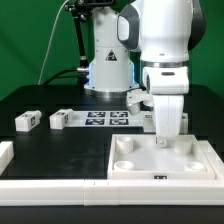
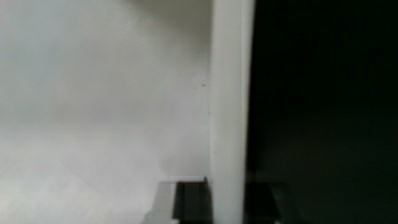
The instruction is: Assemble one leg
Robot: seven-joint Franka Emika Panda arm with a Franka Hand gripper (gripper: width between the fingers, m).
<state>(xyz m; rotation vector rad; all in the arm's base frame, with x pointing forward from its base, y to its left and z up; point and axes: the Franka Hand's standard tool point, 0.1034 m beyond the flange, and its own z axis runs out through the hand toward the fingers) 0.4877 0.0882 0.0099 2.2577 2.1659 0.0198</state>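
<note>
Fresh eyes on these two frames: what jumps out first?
The white robot arm dominates the exterior view's right. Its gripper hangs low over the far middle of the large white square panel with round corner sockets, and whether it holds anything is unclear. Two small white rectangular tagged leg blocks lie loose on the black table at the exterior view's left, beside the marker board.

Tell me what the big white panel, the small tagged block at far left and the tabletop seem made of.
Panel: likely moulded plastic, matte white; smooth rounded sockets, no grain. Leg: same white plastic look, with a black-and-white tag, probably printed. Table: black, dull, no reflections; cloth or matte sheet, cannot tell.
</note>
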